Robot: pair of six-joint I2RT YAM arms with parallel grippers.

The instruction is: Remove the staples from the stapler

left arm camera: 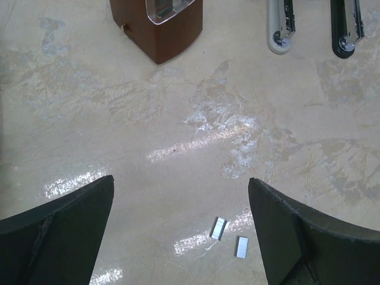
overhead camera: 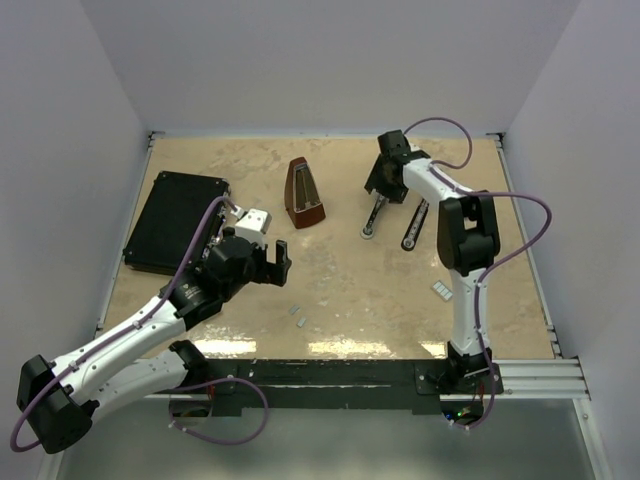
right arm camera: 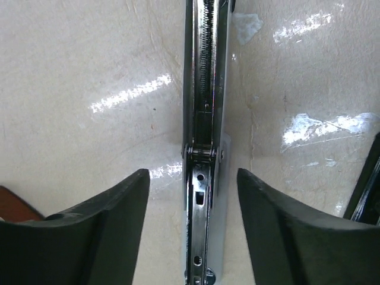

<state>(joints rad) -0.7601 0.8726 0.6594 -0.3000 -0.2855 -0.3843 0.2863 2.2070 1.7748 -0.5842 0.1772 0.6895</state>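
Observation:
Two staplers lie at the back right: a silver one (overhead camera: 373, 217) and a black one (overhead camera: 414, 227). My right gripper (overhead camera: 384, 188) is open, low over the silver stapler's far end. In the right wrist view its jaws (right arm camera: 193, 190) straddle the metal staple channel (right arm camera: 202, 119) without touching it. My left gripper (overhead camera: 272, 264) is open and empty mid-table. Two small staple strips (overhead camera: 297, 316) lie near it, between its jaws in the left wrist view (left arm camera: 218, 228). Two more strips (overhead camera: 441, 290) lie at the right.
A brown metronome (overhead camera: 303, 194) stands at the back middle, left of the staplers, and shows in the left wrist view (left arm camera: 163, 27). A flat black case (overhead camera: 175, 220) lies at the left. The right arm's post (overhead camera: 468, 300) stands near the right staples.

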